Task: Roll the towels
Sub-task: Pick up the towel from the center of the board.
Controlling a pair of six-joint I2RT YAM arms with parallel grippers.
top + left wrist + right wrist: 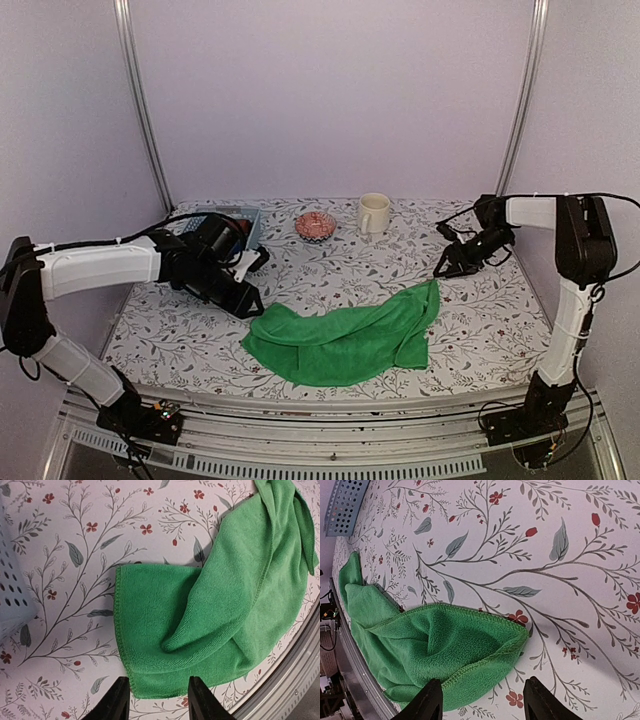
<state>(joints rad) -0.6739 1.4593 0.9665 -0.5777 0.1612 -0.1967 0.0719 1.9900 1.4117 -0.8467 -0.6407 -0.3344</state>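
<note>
Because the green towel lies in a loose, half-folded heap and not flat, it probably has to be spread out before any rolling can start. It sits close to the near edge of the tabletop, about midway between the two arms. One flap is doubled over the middle, and a narrow tip points to the far right.

The left hand is at the towel's left end. Its wrist view shows the fingers apart on either side of the hemmed corner, with nothing pinched between them. The right hand hovers just beyond the far right tip. Its fingers are also spread and grip nothing, and the folded corner lies a little ahead of them.

With one hand at each end, the arms seem placed to take opposite corners and pull the cloth straight.

The blue basket, the small bowl and the mug stand along the far side, well apart from the towel, so they should not get in the way.
</note>
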